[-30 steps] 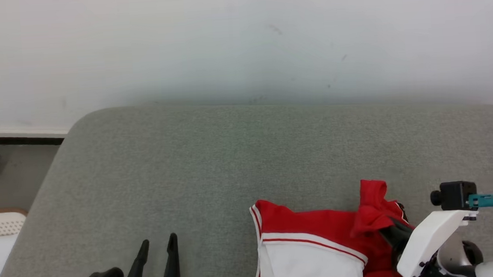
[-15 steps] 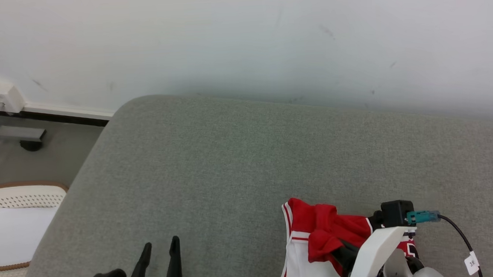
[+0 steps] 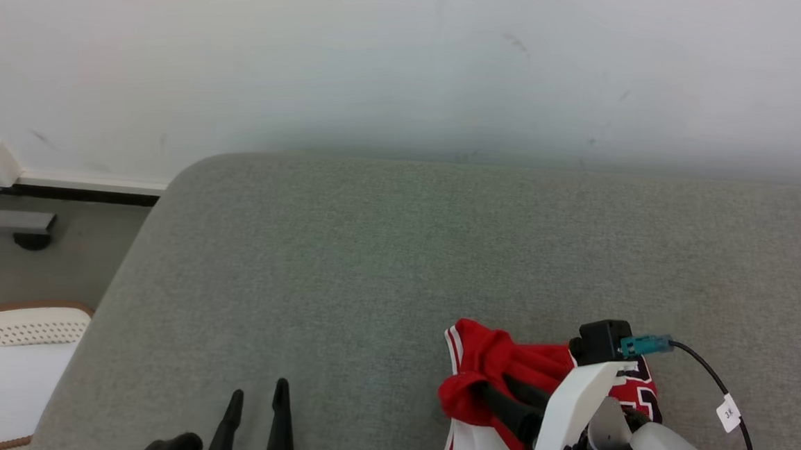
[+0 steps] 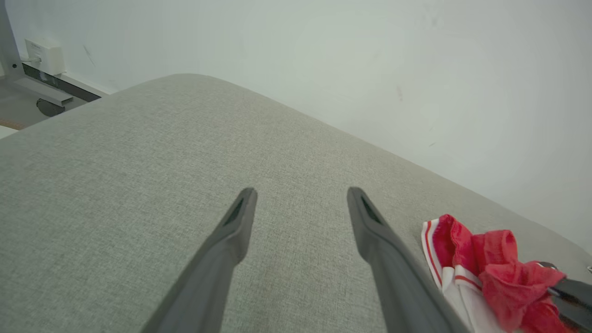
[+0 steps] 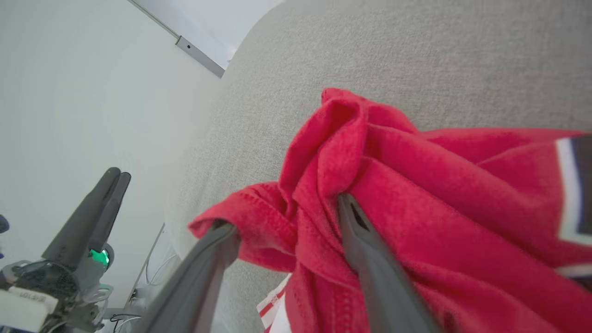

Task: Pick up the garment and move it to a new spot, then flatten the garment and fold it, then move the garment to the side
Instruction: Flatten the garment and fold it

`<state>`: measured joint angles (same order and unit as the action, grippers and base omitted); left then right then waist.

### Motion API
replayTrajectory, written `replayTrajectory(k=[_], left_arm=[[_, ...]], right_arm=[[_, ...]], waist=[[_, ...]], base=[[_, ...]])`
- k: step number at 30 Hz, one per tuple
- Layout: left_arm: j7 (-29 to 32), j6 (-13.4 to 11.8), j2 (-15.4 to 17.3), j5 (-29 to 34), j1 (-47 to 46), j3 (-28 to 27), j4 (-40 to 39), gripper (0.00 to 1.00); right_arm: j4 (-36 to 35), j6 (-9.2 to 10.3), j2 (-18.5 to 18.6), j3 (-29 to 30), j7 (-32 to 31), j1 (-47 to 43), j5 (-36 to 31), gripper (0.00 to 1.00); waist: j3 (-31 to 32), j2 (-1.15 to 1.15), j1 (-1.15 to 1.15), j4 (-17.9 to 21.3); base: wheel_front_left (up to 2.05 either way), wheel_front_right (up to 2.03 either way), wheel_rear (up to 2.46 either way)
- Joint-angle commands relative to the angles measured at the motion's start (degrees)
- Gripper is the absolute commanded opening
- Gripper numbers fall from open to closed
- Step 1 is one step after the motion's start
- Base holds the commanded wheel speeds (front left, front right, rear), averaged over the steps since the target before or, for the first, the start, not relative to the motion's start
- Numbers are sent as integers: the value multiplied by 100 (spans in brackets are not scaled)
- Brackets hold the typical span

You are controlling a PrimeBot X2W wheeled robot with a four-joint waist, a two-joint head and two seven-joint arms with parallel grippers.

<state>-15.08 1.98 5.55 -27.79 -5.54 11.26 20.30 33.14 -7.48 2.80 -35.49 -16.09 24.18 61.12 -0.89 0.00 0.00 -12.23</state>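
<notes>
The red-and-white garment (image 3: 492,351) lies bunched at the near edge of the grey cushion (image 3: 374,254), toward its right end. The right gripper (image 5: 285,213) is on it, fingers spread, with a red fold unpinched between them. The left gripper (image 4: 300,194) hovers over the cushion's bare near-left part, wide open and empty.

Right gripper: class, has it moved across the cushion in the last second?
Yes. The right gripper has gone left, toward the rounded left corner of the cushion, carrying a red fold of the garment with it.
</notes>
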Motion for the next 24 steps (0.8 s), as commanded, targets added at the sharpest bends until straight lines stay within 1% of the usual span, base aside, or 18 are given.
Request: replayTrajectory(k=[1, 5, 8, 11, 14, 17, 20, 22, 24], left_arm=[[-6, -6, 2, 5, 19, -32, -12, 100], [-6, -21, 24, -5, 53, -94, -61, 100], [-6, -12, 23, -3, 78, -130, -97, 100], [-6, -29, 0, 4, 93, -169, -140, 100], [-6, -19, -13, 50, 86, -244, -243, 100], [-6, -8, -28, 115, 106, -336, -360, 100], [-6, 9, -55, 160, 106, -432, -476, 100], [-6, 10, -70, 239, 94, -515, -589, 100], [-6, 12, -112, 317, 132, -582, -677, 100]], right_arm=[[-52, 1, 23, -28, 60, 97, 18, 100], [-321, 1, 23, 43, 117, 134, 24, 100], [-758, 1, 101, 209, 67, 37, 9, 100], [-1370, 1, 345, 523, 133, -135, 22, 100], [-1919, 1, 657, 914, 322, -287, -254, 100], [-2315, 1, 982, 1382, 610, -475, -635, 100], [-2538, 1, 1311, 1801, 995, -692, -1296, 100], [-2591, 1, 1439, 2030, 1291, -819, -1817, 100], [-2547, 1, 1452, 2206, 1520, -953, -2239, 100]], waist=[[11, 0, 0, 76], [14, 0, 0, 287], [15, 0, 0, 464], [23, 0, 0, 629], [28, 0, 0, 772], [48, 0, 0, 879], [37, 0, 0, 940], [22, 0, 0, 969], [5, 0, 0, 986]], base=[[0, 0, 0], [0, 0, 0], [0, 0, 0], [0, 0, 0], [0, 0, 0], [0, 0, 0], [0, 0, 0], [0, 0, 0], [0, 0, 0]])
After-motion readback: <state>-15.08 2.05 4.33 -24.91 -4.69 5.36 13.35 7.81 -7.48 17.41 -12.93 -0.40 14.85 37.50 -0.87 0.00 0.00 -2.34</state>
